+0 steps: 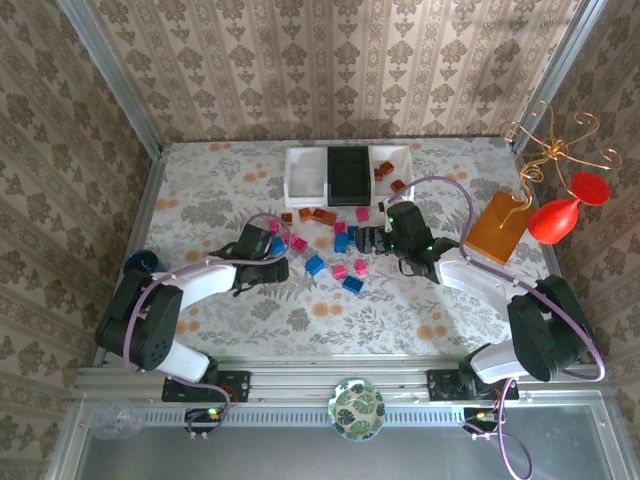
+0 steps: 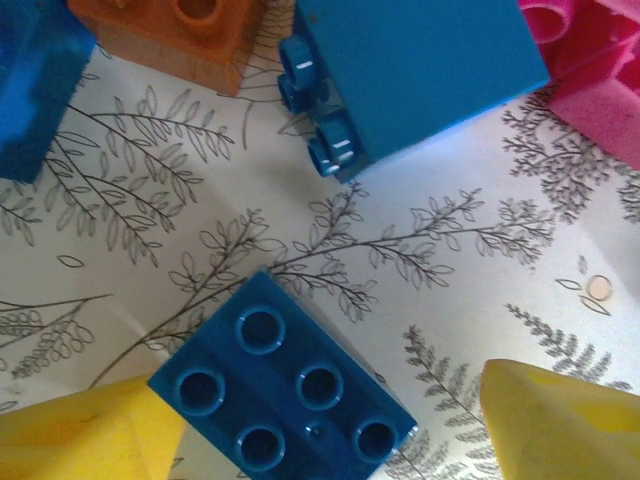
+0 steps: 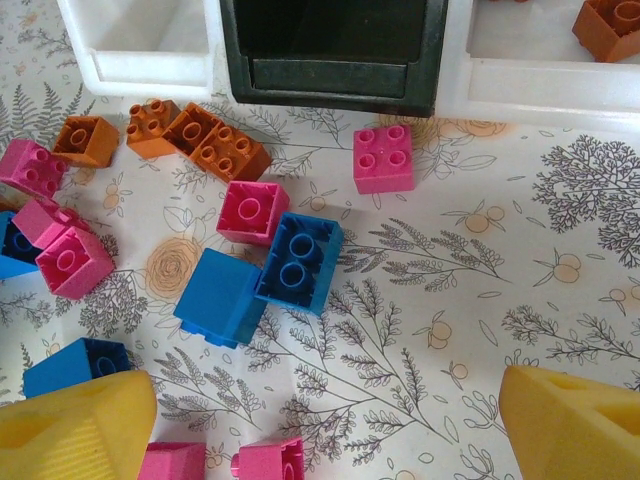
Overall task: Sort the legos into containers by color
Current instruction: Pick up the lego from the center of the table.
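Seen from above, three shallow rectangular plastic trays stand in a row at the far side of the floral-patterned desk. The black tray is in the middle, with one white tray touching its left side. The other white tray touches its right side and holds orange-brown bricks. Small plastic lego bricks in blue, pink and orange-brown lie scattered just in front of the black tray. The left gripper hangs low in front of that tray and to its left, and the right gripper hangs almost straight in front of it.

The left wrist view has that gripper's yellow fingers apart, astride a dark blue six-stud brick lying studs up on the desk.

In the right wrist view the yellow fingers stand wide apart and hold nothing, with loose bricks between them and the black tray.
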